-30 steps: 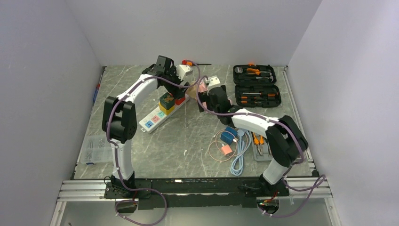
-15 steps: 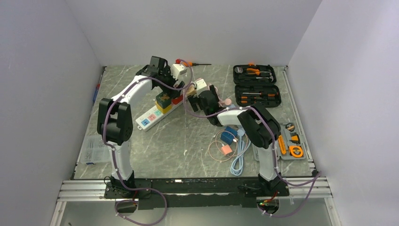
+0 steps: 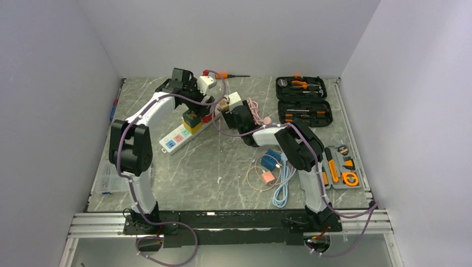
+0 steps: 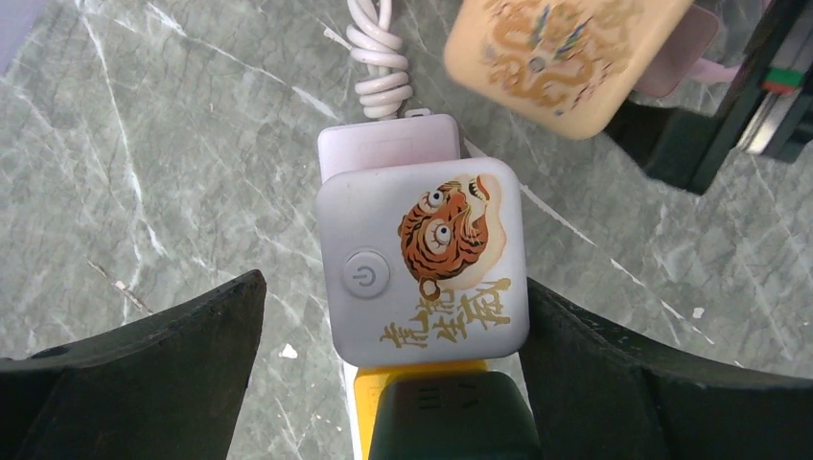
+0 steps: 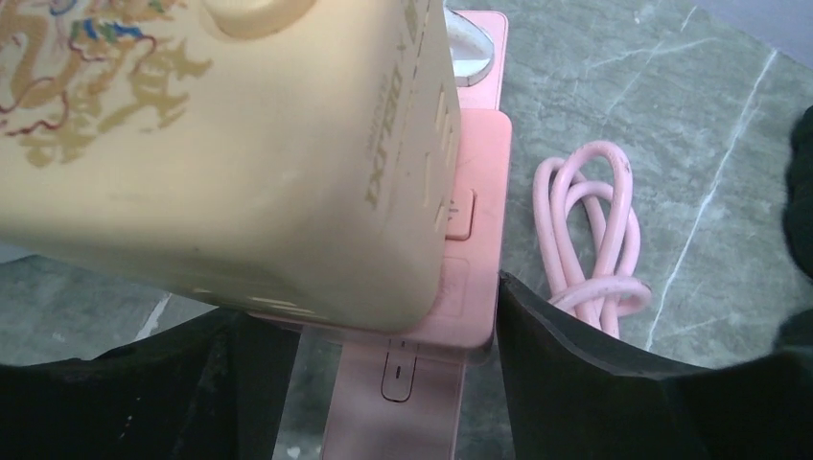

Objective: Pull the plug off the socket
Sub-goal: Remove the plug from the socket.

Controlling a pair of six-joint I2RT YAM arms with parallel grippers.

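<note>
A cream plug cube with a dragon print [image 5: 220, 144] sits in a pink socket [image 5: 475, 163], also visible as the cube [image 4: 566, 57] in the left wrist view. My right gripper [image 5: 369, 302] has both fingers against the pink socket's sides, just below the cube. My left gripper [image 4: 395, 283] is open around a white cube with a tiger print [image 4: 422, 259], not gripping it. That cube stands at the end of a white power strip [image 3: 177, 139], beside a green-on-yellow plug [image 3: 192, 118]. From above, both grippers meet near the cream cube [image 3: 224, 104].
A coiled pink cord [image 5: 590, 230] lies right of the pink socket. An open black tool case [image 3: 303, 100] is at the back right. A blue adapter [image 3: 271, 159], cables [image 3: 283, 186] and hand tools [image 3: 340, 169] lie near the right arm; a clear box [image 3: 111, 178] at the left.
The right arm swung left to the pink socket and its jaws closed in on it. The left arm and the power strip shifted slightly left.
</note>
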